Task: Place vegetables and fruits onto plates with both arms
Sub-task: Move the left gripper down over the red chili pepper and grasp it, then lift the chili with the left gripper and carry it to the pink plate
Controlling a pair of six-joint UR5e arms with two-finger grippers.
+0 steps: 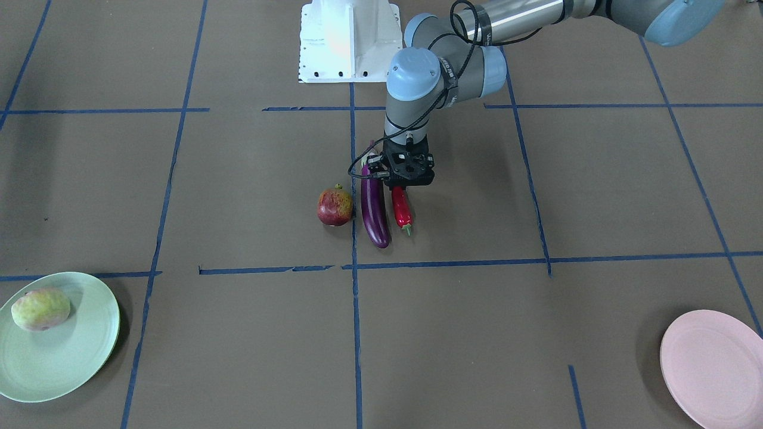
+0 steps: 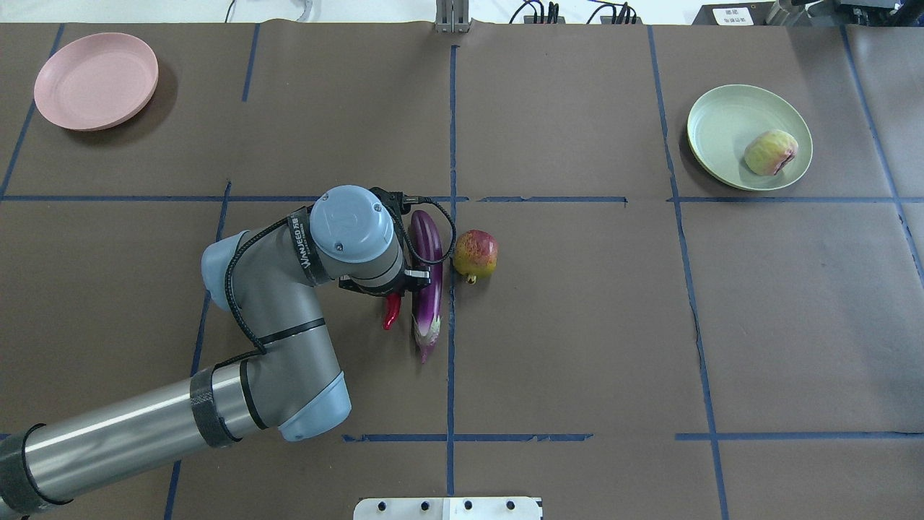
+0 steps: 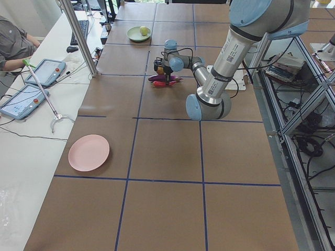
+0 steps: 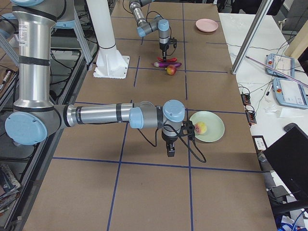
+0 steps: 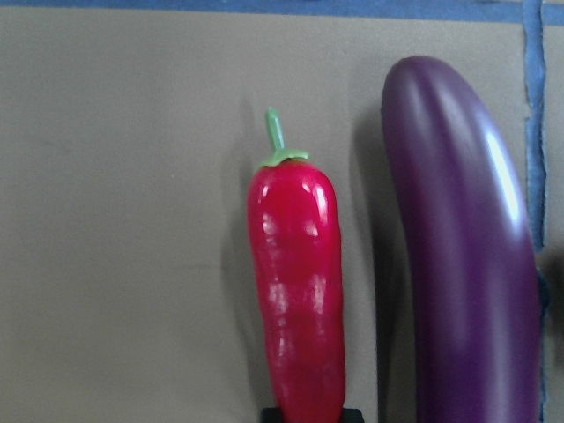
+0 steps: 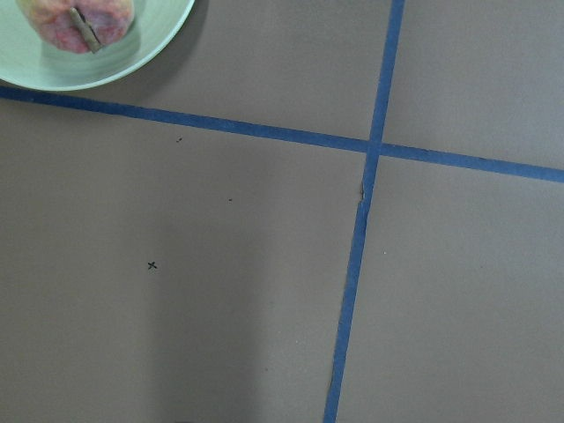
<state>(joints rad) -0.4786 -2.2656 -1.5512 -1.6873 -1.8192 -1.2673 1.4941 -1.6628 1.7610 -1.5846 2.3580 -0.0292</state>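
My left gripper [image 1: 408, 182] is down over the tip end of the red chili pepper [image 1: 402, 208] and looks shut on it; the left wrist view shows the chili [image 5: 295, 291] running into black fingertips at the bottom edge. The purple eggplant [image 1: 374, 210] lies right beside it, and the dark red-and-yellow fruit [image 1: 334, 207] sits on the eggplant's other side. The pale yellow-green fruit [image 2: 771, 152] rests on the mint green plate [image 2: 722, 123]. The pink plate [image 2: 96, 81] is bare. My right gripper [image 4: 171, 150] hangs above the table near the mint plate; I cannot tell if it is open.
The white base block [image 1: 350, 39] stands at the robot's side of the table. Blue tape lines [image 2: 452, 130] divide the brown surface. An operator [image 3: 13, 44] sits at a side desk with tablets.
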